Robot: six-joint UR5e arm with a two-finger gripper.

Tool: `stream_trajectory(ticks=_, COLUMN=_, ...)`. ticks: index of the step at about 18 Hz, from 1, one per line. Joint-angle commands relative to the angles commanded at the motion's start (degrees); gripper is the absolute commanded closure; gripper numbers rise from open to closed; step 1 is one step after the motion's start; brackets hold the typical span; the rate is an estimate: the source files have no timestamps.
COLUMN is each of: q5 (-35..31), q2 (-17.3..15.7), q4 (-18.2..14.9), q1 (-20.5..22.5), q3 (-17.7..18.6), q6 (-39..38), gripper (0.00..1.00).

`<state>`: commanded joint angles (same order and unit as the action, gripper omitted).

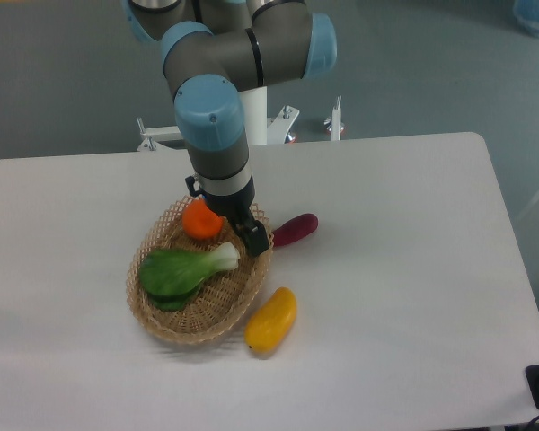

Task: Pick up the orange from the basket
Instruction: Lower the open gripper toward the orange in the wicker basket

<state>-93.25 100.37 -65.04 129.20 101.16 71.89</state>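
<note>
Hand [236, 226] poised well above the basket's [166, 325] one-o'clock rim and the orange [199, 220]; it is spread, not pinching. Leafy green [184, 269] lies inside the basket.

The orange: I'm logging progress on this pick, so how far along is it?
Done: the gripper has come over the basket, still well above the orange. In hand: closing in on the fruit; the fingers are open and do not grip it yet. Left: the orange looks still in the basket near the leafy green, so lifting it out remains.
</note>
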Motion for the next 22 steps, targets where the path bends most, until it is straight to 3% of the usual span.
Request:
stream_trajectory(ticks=6, q5=0.3, q2=-0.1, q4=0.1, q1=-0.3, q3=0.4, q6=-0.9, gripper=0.00)
stream_trajectory(ticks=11, q5=-0.4, q2=-2.4, q4=2.1, q1=-0.6, q3=4.6, q6=-1.2, gripper=0.00)
stream_trajectory(ticks=14, q5=-0.5, q2=-2.3, q4=1.8, q1=-0.9, q3=5.7, q6=0.4, gripper=0.00)
stream_trajectory(ticks=17, q5=-1.5, q2=-2.1, q4=2.1, q1=-2.5, q3=9.1, q6=0.3, gripper=0.00)
stream_trajectory(ticks=22, q5=-1.5, q2=-1.8, q4=2.1, q1=-3.3, q3=10.7, q6=0.3, gripper=0.00)
